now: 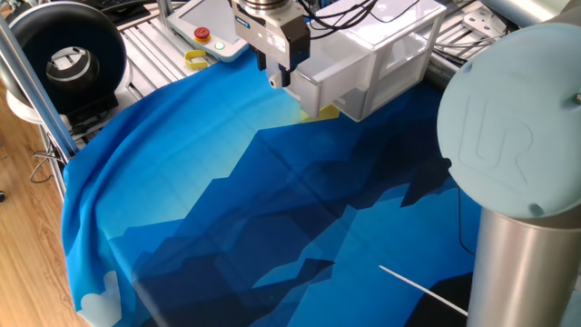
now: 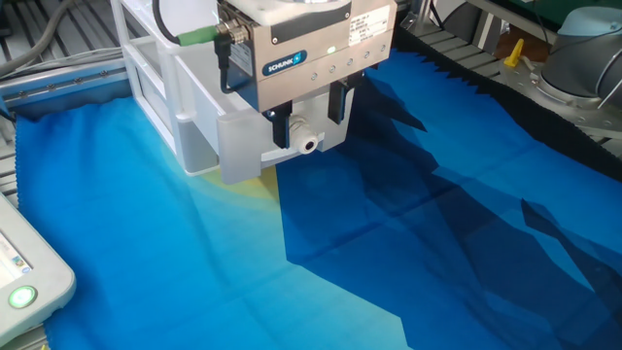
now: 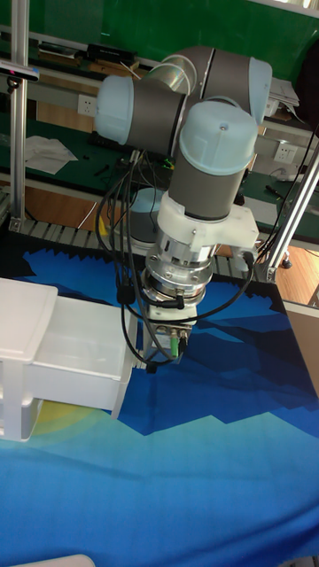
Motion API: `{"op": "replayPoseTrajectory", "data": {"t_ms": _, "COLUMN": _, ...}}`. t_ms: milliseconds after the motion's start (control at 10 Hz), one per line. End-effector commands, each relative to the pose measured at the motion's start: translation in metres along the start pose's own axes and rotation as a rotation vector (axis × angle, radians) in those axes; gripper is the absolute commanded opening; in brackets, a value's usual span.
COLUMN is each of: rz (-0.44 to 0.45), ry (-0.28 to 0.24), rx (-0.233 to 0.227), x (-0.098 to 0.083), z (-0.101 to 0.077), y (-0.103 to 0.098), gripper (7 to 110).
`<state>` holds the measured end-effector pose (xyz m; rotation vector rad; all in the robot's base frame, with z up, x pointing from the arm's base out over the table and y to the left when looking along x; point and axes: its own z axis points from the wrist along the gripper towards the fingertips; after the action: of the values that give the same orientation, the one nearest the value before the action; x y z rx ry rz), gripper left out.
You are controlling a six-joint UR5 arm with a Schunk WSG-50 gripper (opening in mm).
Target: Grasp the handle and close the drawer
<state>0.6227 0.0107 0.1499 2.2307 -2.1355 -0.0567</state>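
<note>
gripper [image 2: 309,115] sits low at the front of the translucent drawer [image 1: 338,80], which is pulled out of its white cabinet [image 1: 399,36]. fingers [image 2: 280,126] straddle the white knob handle [image 2: 307,146], moderately wide gap, contact not clear, can't tell if clamped. step looks like grasp; next, pinch the knob and push straight in. blue patterned cloth [image 1: 272,209] covers the table; aluminium framing [image 1: 145,45] and a teach pendant [image 1: 204,27] lie behind.
</note>
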Motion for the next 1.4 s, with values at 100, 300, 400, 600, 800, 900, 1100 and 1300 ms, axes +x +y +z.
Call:
{"op": "replayPoseTrajectory", "data": {"t_ms": 100, "rz": 0.002, "ry": 0.008, "rx": 0.001, "x": 0.007, "z": 0.004, "y": 0.004, "gripper": 66}}
{"op": "replayPoseTrajectory", "data": {"t_ms": 300, "rz": 0.010, "ry": 0.011, "rx": -0.001, "x": 0.008, "z": 0.006, "y": 0.005, "gripper": 44}}
{"op": "replayPoseTrajectory", "data": {"t_ms": 400, "rz": 0.007, "ry": 0.014, "rx": -0.001, "x": 0.009, "z": 0.006, "y": 0.006, "gripper": 44}}
{"op": "replayPoseTrajectory", "data": {"t_ms": 600, "rz": 0.007, "ry": 0.034, "rx": -0.001, "x": 0.015, "z": 0.007, "y": 0.006, "gripper": 44}}
{"op": "replayPoseTrajectory", "data": {"t_ms": 800, "rz": 0.008, "ry": 0.031, "rx": -0.002, "x": 0.015, "z": 0.007, "y": 0.007, "gripper": 44}}
{"op": "replayPoseTrajectory", "data": {"t_ms": 900, "rz": 0.008, "ry": 0.028, "rx": -0.002, "x": 0.014, "z": 0.007, "y": 0.007, "gripper": 44}}
{"op": "replayPoseTrajectory", "data": {"t_ms": 1100, "rz": 0.010, "ry": 0.037, "rx": 0.001, "x": 0.017, "z": 0.007, "y": 0.006, "gripper": 44}}
{"op": "replayPoseTrajectory", "data": {"t_ms": 1300, "rz": 0.003, "ry": 0.046, "rx": 0.007, "x": 0.018, "z": 0.006, "y": 0.004, "gripper": 44}}
